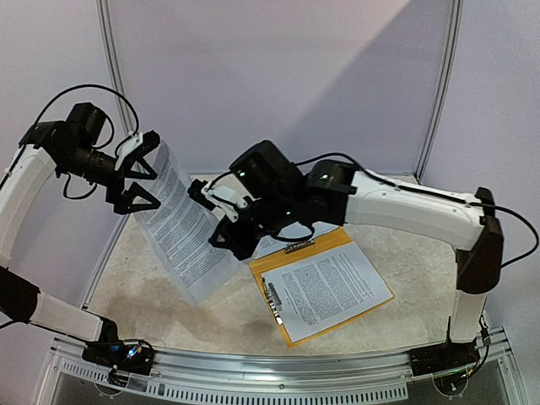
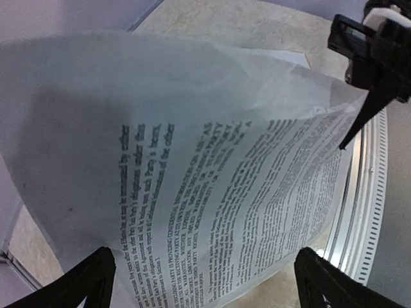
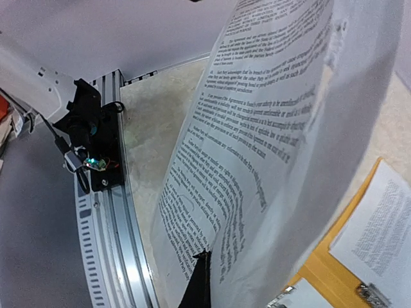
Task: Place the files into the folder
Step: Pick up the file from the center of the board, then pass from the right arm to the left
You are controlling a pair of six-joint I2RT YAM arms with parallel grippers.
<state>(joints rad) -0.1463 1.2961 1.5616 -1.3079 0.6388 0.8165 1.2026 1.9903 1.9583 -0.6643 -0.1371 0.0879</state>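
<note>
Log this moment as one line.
left pincer: open, jaws either side of sheet | right pincer: shut on sheet edge | folder: open, flat, printed page on it

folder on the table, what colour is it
Orange-yellow: the folder shows best in the top external view.

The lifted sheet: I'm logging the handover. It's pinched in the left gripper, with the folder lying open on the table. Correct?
No: the right gripper pinches the lifted sheet; the left gripper stands open, as the top external view shows. The folder does lie open on the table.
</note>
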